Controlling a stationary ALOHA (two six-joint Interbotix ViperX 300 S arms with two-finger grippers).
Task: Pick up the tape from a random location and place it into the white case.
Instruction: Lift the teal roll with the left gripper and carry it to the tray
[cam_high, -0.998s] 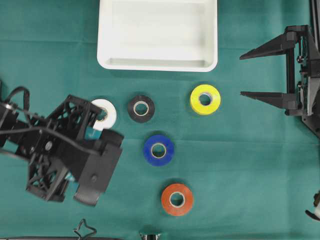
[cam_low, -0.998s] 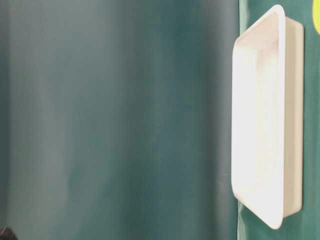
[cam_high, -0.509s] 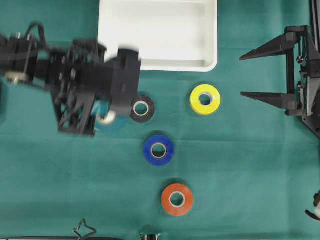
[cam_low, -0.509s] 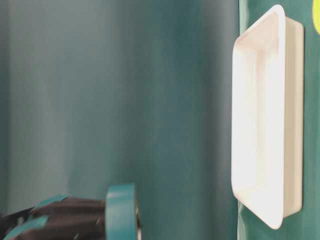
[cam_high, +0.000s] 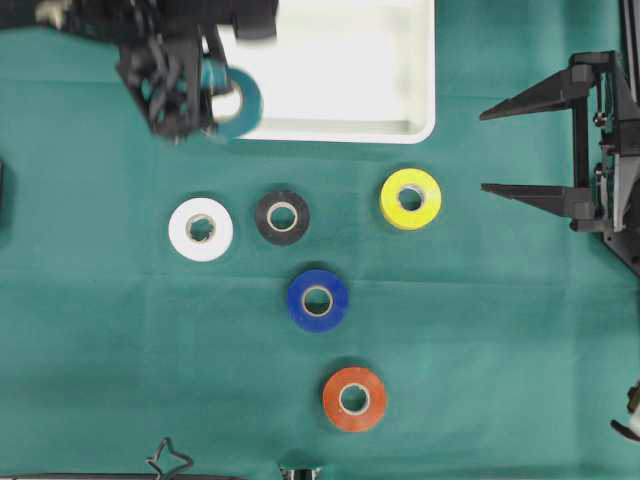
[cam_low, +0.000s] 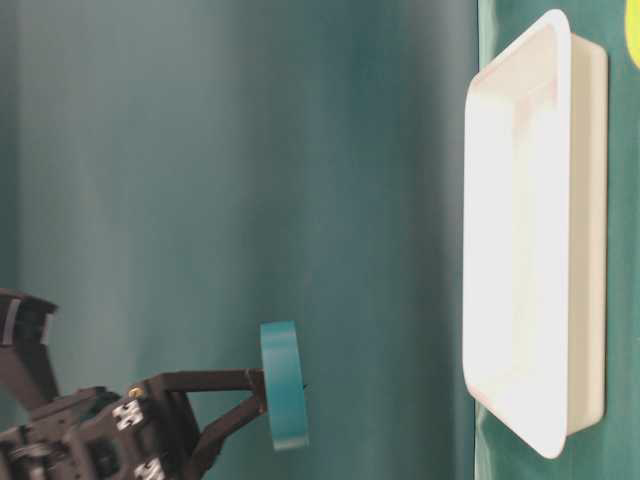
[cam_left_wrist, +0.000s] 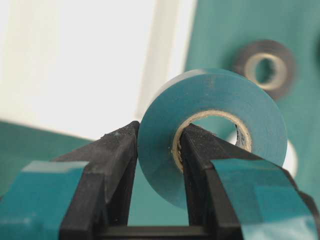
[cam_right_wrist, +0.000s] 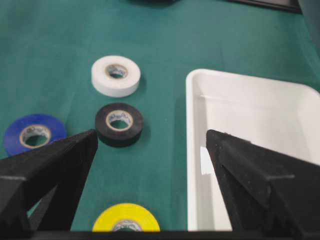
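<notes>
Teal tape roll (cam_left_wrist: 210, 130), a plastic ring on a cardboard core, sits clamped in my left pincer (cam_left_wrist: 157, 150), one finger through its hole, held above the green worktop (cam_high: 480, 330) at the near-left corner of the shallow white plastic case (cam_high: 330, 70). My right pincer (cam_right_wrist: 150, 150) is spread wide, holding nothing.

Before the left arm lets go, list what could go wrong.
1. The teal tape roll hangs over the white case's near-left corner, not its middle, so a release here could hit the rim and roll onto the cloth.
2. The left gripper pinches only one wall of the roll, jaws shut through its core; it could swing or slip.
</notes>
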